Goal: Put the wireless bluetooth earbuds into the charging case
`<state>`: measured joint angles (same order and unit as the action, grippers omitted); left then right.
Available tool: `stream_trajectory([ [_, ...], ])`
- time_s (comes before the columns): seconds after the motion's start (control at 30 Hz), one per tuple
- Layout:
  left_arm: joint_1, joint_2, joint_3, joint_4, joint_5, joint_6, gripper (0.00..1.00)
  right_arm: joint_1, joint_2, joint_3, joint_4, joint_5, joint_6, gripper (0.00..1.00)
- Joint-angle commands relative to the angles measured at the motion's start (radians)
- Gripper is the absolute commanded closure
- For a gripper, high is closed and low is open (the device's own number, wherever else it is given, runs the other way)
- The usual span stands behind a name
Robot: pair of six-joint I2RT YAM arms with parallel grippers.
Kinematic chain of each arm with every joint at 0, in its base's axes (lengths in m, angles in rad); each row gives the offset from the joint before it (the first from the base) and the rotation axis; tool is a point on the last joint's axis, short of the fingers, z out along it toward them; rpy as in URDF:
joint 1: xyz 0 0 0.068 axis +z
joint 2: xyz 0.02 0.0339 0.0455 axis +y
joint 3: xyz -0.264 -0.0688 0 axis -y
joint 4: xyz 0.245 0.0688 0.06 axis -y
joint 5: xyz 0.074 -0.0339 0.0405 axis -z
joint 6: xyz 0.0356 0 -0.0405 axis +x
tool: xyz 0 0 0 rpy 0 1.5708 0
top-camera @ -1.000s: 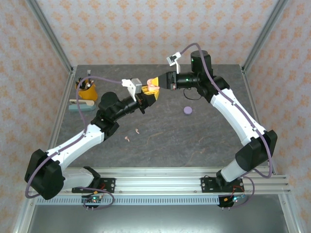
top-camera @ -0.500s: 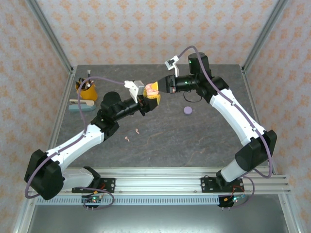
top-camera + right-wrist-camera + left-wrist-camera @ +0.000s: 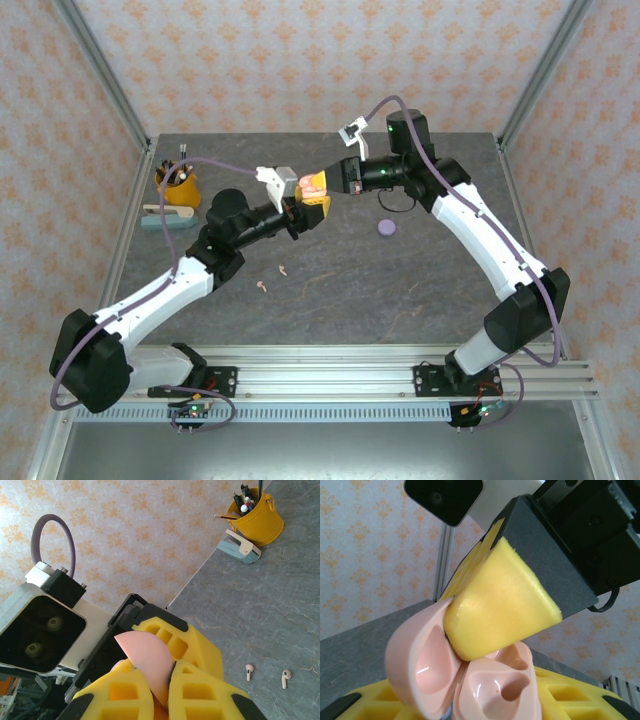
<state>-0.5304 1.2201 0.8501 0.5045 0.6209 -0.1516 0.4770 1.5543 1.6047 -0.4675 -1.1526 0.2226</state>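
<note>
At upper centre, the right arm (image 3: 490,250) is clamping its jaws shut on the lid of the open pink charging case (image 3: 470,680), the left arm (image 3: 160,295) is cradling its base, whether gripping I cannot tell, and two pink earbuds (image 3: 283,269) are lying on the tabletop (image 3: 400,290) lower left, nearer the left arm.

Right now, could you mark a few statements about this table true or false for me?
1. The pale pink clamshell charging case is open. True.
2. Both tiny pink stemmed earbuds sit inside it. False: they lie on the grey stone-look table, and the wells in view look empty.
3. The right claw pinches the case's lid. True.
4. The round lilac disc-shaped case is held in the air. False: it lies on the table, apart from both arms.
5. The yellow plastic bucket of pens stands near the table's far left corner. True.
</note>
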Motion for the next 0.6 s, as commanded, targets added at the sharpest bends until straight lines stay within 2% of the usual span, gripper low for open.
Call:
stream_trajectory([
  [0.0,0.003,-0.039,0.014,0.027,-0.006,0.027,0.57,-0.007,-0.015,0.021,-0.014,-0.027,-0.025,0.95],
  [0.3,0.003,-0.050,0.012,0.020,0.024,0.042,0.60,-0.015,-0.016,0.015,-0.002,-0.027,-0.017,0.95],
  [0.57,0.003,-0.045,0.026,0.010,0.053,0.039,0.70,-0.017,-0.018,0.014,0.000,-0.019,-0.015,0.94],
])
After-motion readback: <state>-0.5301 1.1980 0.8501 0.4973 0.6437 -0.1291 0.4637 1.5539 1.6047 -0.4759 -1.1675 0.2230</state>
